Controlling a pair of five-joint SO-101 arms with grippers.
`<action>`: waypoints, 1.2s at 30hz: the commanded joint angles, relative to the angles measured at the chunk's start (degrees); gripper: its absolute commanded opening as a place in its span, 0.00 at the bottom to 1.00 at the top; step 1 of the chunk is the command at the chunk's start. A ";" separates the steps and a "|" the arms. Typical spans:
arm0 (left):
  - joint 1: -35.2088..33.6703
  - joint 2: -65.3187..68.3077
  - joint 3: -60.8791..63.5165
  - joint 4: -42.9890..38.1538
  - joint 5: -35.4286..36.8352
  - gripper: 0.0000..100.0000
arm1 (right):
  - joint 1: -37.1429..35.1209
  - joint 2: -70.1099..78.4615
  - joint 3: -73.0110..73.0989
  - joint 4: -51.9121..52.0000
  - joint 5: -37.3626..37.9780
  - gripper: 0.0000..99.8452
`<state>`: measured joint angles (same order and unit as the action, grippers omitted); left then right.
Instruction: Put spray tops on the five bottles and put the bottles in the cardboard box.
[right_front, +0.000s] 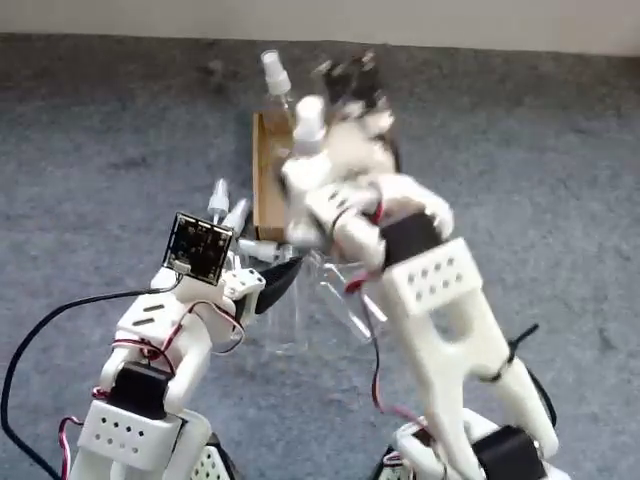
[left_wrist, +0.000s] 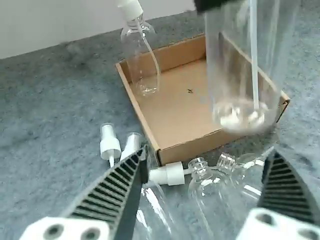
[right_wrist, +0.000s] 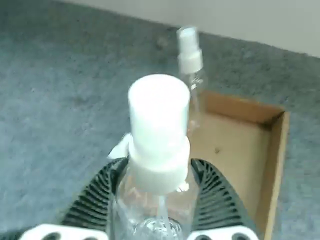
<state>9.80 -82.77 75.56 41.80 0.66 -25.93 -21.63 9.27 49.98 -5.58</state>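
Bottle (right_wrist: 150, 197) with spray top (right_wrist: 159, 110) on is hanging upright, clamped in my right gripper (right_wrist: 159, 172), cardboard box (right_wrist: 237, 150) straight below it, while my left gripper (left_wrist: 208, 152) is hovering wide open over uncapped bottles (left_wrist: 202, 187).

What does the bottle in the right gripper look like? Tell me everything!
The bottle is clear, plastic-looking and upright. A white spray top sits on its neck, and a thin white tube runs down inside. The right gripper's black ribbed fingers clamp both sides, holding it over the cardboard box.
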 joint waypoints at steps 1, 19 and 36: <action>-4.35 -0.40 -0.04 -0.97 -0.44 0.28 | 6.64 6.11 -9.27 -6.02 0.79 0.00; -12.79 -0.31 0.31 -1.32 -0.26 0.05 | 10.59 46.37 -30.90 -25.89 0.88 0.00; -12.70 -0.31 0.31 -1.23 -0.35 0.05 | 11.91 58.59 -39.69 -25.98 1.14 0.00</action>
<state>-2.51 -82.68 76.09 41.80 0.66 -14.68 38.15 -26.24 25.36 -5.14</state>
